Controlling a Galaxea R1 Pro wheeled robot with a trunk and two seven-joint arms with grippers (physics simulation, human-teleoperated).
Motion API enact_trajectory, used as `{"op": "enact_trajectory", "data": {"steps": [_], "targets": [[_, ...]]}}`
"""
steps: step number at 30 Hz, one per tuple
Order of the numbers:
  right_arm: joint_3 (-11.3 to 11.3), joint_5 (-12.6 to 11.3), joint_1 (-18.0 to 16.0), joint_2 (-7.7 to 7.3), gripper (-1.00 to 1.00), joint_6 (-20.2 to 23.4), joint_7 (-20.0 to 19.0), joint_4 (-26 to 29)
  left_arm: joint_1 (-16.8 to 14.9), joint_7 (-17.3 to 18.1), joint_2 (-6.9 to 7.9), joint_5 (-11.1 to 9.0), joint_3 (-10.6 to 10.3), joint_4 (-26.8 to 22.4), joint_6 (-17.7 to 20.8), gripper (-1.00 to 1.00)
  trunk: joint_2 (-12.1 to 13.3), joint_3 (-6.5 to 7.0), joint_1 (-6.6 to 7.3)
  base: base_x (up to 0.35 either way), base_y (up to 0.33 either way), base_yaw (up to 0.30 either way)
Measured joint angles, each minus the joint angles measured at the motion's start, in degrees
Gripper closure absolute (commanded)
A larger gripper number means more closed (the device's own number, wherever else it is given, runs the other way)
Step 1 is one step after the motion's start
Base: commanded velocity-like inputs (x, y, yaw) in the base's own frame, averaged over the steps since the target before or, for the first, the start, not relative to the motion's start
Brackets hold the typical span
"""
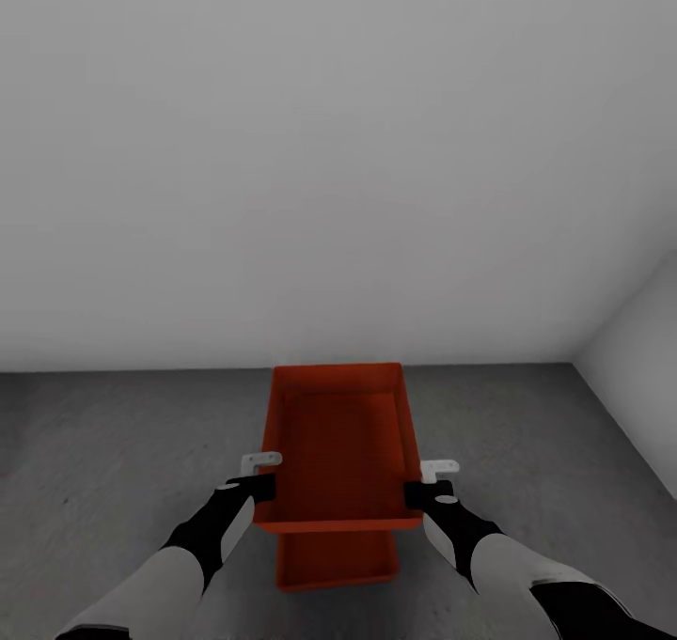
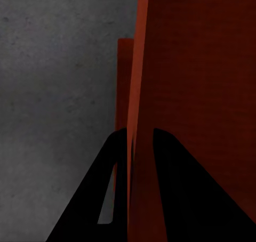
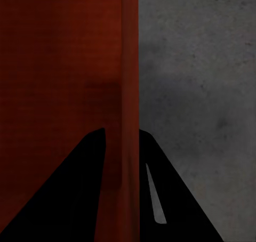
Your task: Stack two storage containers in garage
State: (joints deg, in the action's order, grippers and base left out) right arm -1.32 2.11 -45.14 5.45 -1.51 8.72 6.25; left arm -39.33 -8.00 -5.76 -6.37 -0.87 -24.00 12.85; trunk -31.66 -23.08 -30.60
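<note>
Left tool (image 1: 264,474) clamped on left wall of upper container (image 1: 340,433), one finger (image 2: 176,199) inside, one outside. Container held up over grey concrete floor (image 1: 113,452), near plain pale wall (image 1: 329,151). Second container (image 1: 334,560) directly below on floor, poking out under near edge. Right tool (image 1: 425,483) pinching right wall same way, wall between fingers (image 3: 74,199).
</note>
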Motion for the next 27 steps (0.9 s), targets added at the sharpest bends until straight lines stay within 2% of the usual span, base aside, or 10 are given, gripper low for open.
{"op": "enact_trajectory", "data": {"steps": [13, 27], "targets": [[0.0, -0.1, 0.0, 0.00, 1.00, -0.2, 0.0, -0.1, 0.0, 0.1, 0.00, 0.2, 0.0, -0.1, 0.0, 1.00, 0.0, -1.17, 0.00, 0.000, 0.000, 0.000], [-0.1, -0.3, 0.0, 0.01, 1.00, -0.5, 0.0, -0.1, 0.0, 0.1, 0.00, 0.4, 0.0, -0.2, 0.0, 1.00, 0.0, -1.28, 0.00, 0.000, 0.000, 0.000]]}}
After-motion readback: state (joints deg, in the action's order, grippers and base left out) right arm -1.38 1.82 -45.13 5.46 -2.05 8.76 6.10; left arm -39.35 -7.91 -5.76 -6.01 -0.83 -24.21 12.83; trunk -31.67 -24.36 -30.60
